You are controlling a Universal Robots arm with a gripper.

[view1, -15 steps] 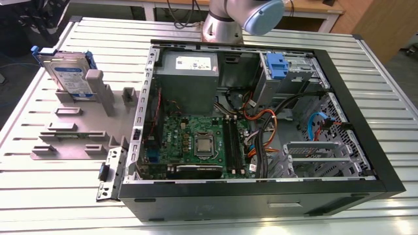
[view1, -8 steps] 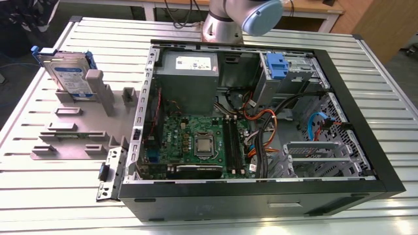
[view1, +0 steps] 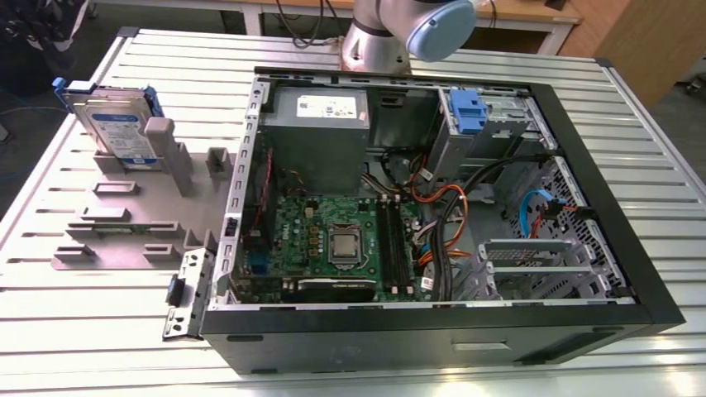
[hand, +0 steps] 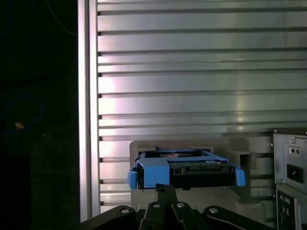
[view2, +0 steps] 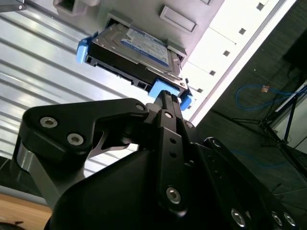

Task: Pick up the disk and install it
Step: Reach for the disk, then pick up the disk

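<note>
The disk (view1: pixel 116 124) stands on edge in a slot of a grey holder (view1: pixel 121 217) on the ribbed metal bench (view1: pixel 634 116), near the bench's far corner on the exterior view's left. Its white-and-blue label faces outward and the blue frame wraps its edges. Beside the holder, toward the exterior view's right, an open computer case (view1: pixel 441 335) lies on the bench with its green circuit board (view1: pixel 331 240), a grey power box (view1: pixel 320 124) and a blue latch (view1: pixel 468 112) exposed. The arm (view1: pixel 411 29) rises at the bench's far edge behind the case. In both wrist views the gripper (hand: pixel 165 188) (view2: pixel 165 97) points toward the disk (hand: pixel 196 173) (view2: pixel 136 47), which sits in its slot, apart from the gripper. In the first wrist view the black fingers (hand: pixel 161 192) appear pressed together at the middle, pinching nothing, and line up with the lower blue edge of the frame. The case's rear corner shows beside the holder there.
</note>
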